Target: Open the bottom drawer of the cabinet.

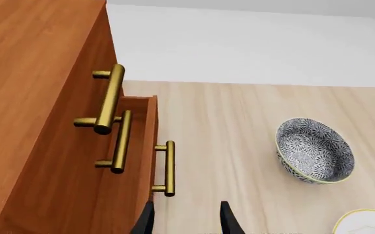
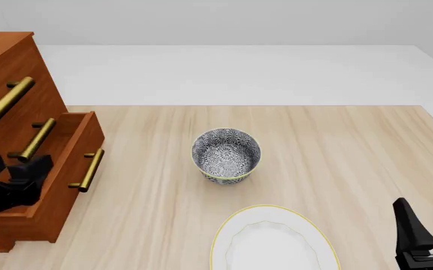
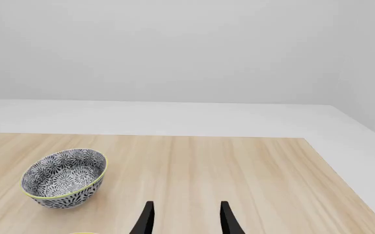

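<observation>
The cabinet (image 2: pixel 6 62) stands at the table's left edge, reddish-brown wood with three brass bar handles. Its bottom drawer (image 2: pixel 70 202) stands pulled out a little, its brass handle (image 2: pixel 88 169) facing the table's middle. My left gripper (image 2: pixel 17 169) is open and empty, hovering over the open drawer just behind its front panel. In the left wrist view the drawer (image 1: pixel 143 141) and its handle (image 1: pixel 167 168) lie just ahead of the gripper (image 1: pixel 187 219). My right gripper (image 2: pixel 430 222) is open and empty at the near right, also seen in its wrist view (image 3: pixel 186 219).
A patterned bowl (image 2: pixel 227 154) sits mid-table; it also shows in the left wrist view (image 1: pixel 314 150) and the right wrist view (image 3: pixel 64 178). A white plate (image 2: pixel 272 242) with a yellow rim lies at the near edge. Bare wood stretches to the right.
</observation>
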`<act>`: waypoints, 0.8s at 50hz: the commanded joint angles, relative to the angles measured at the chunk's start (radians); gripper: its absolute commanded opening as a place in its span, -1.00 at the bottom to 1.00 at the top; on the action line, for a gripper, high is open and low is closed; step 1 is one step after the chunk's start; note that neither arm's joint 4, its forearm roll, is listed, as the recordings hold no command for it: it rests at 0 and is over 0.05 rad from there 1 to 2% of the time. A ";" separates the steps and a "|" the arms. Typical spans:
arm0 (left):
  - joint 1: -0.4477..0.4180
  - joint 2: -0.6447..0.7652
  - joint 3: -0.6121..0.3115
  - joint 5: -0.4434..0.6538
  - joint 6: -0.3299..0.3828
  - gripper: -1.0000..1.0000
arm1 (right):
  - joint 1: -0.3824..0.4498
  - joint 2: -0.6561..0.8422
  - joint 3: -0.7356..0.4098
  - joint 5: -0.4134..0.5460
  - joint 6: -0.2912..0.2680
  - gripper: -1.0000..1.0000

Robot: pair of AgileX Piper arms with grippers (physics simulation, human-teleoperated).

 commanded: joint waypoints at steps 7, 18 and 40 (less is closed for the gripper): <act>0.046 0.037 0.013 -0.011 0.015 1.00 | 0.000 0.000 0.000 0.000 0.000 1.00; 0.073 0.052 -0.009 -0.004 0.040 1.00 | 0.000 0.000 0.000 0.000 0.000 1.00; 0.124 0.106 0.005 -0.051 0.078 1.00 | 0.000 0.000 0.000 0.000 0.000 1.00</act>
